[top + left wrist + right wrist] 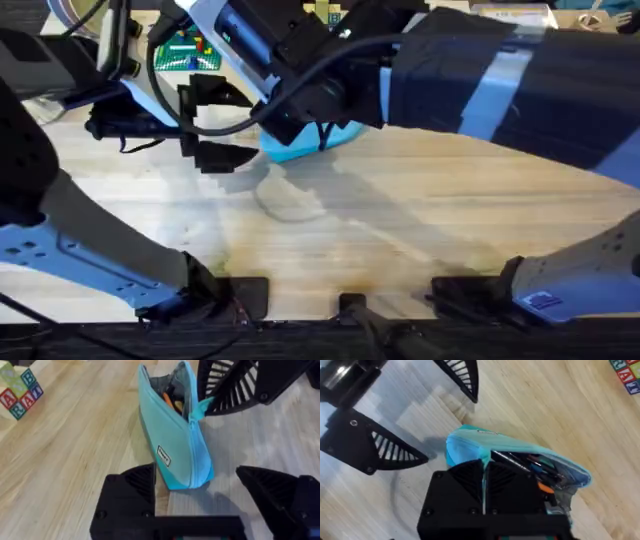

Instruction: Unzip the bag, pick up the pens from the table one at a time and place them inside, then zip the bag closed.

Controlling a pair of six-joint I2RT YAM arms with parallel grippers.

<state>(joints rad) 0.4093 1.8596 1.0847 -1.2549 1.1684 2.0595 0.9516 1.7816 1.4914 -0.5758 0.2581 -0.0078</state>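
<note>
My left end effector (200, 497) hung low over the bench (70, 460) with its two black fingers (132, 492) spread wide apart and nothing between them. The closed end of the bag (175, 445) lay just ahead of that gap, near the one finger but not gripped by it. From my left wrist I saw the light blue pouch standing upright on the pale planks, a small white label on its flank, the zipper run part of the way along and the far end gaping. An orange pen (170, 400) showed inside the opening, among darker things I could not tell apart.

My right end effector (484, 485) was over the bag, its fingers pressed together at the zipper line. I think they pinched the light blue pull tab (the tab itself showed only from the left wrist, sticking up beside my right fingers), but the grip was hidden from me, so I cannot say for sure. Past my right fingers the pouch mouth stood open, with a dark pen (512, 460) and an orange tip (546, 488) lying within.

From overhead, the bag (305, 145) sat at the far middle of the bench, mostly covered by my right arm, with my left end effector (205, 125) open just beside it. Lettered toy blocks (20, 390) stood well apart from the bag.
</note>
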